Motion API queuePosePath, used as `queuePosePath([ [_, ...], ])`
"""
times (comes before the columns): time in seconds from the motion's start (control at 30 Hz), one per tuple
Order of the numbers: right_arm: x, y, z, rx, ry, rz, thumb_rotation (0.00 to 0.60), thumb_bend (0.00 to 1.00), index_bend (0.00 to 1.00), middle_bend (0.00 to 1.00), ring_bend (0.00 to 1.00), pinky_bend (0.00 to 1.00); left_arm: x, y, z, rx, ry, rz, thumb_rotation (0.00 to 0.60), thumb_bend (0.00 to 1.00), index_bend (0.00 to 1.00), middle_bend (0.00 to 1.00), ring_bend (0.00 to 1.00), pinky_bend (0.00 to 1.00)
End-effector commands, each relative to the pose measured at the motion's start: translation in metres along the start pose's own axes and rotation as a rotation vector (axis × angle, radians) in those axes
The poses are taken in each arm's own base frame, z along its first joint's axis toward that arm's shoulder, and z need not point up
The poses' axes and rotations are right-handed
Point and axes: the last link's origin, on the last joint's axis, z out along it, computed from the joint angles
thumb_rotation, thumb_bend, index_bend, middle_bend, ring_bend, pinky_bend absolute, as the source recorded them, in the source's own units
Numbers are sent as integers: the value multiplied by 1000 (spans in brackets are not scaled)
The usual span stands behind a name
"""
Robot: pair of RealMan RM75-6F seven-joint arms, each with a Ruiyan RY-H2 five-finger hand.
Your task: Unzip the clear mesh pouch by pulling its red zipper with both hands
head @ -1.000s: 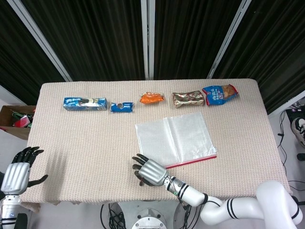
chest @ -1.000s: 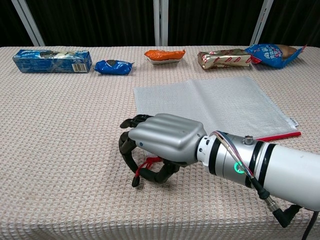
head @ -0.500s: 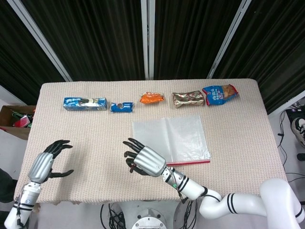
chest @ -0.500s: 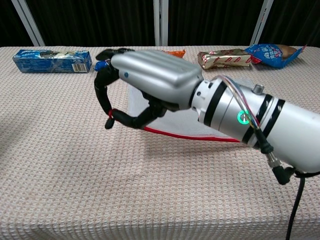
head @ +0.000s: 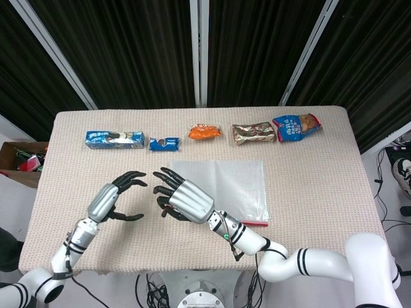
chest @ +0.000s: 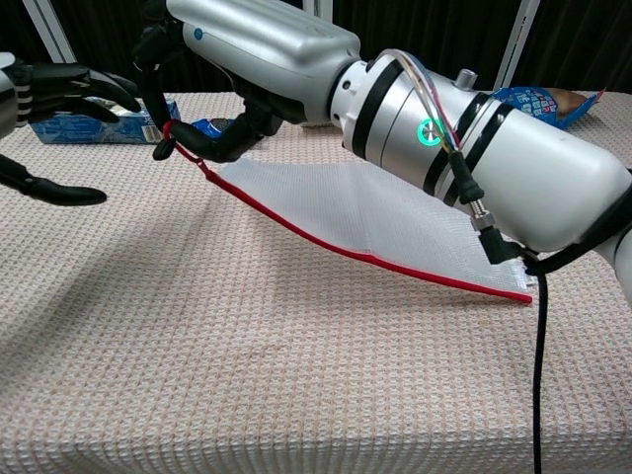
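Starting at the table's [head: 77,192] left side: left hand [head: 114,196] hovers above the cloth near the front edge, fingers spread and curved, thumb apart, holding nothing. Just to its right, not touching, the right hand [head: 182,198] pinches the left end of the red zipper [chest: 346,247] between thumb and curled fingers. Mesh pouch [head: 234,186] lies at the table's middle; in the chest view its left end is lifted off the cloth, sloping down to the right where the far corner rests on the surface. Along the back edge, left to right: blue box [head: 114,138], small blue packet [head: 164,144], orange packet [head: 204,132], gold wrapper [head: 253,133], blue snack bag [head: 295,126].
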Motion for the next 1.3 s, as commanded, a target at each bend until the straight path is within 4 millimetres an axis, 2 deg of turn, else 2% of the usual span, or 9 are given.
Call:
queuePosePath([
  [0.03, -1, -2, 3, 6, 9, 13, 600, 591, 962, 286, 0, 0, -10, 7, 9, -40, -38, -32, 600, 54, 321, 145, 103, 170],
  [0.33, 1, -1, 3, 17, 25, 27, 600, 600, 962, 286, 0, 0, -30, 9, 34, -40, -86, -58, 600, 83, 337, 145, 103, 170],
  [0.63, 2, 1, 2, 15, 33, 39, 600, 600, 962, 286, 0, 0, -41, 11, 45, -35, -97, -67, 600, 144, 414, 146, 103, 170],
  [1.0, 2, 4, 3, 1, 33, 50, 600, 602, 962, 286, 0, 0, -56, 21, 56, -65, -119, -99, 600, 218, 460, 146, 103, 171],
  [1.3, 1, 5, 3, -1, 34, 64, 600, 606, 962, 286, 0, 0, -64, 21, 62, -64, -131, -104, 600, 253, 466, 147, 103, 170],
])
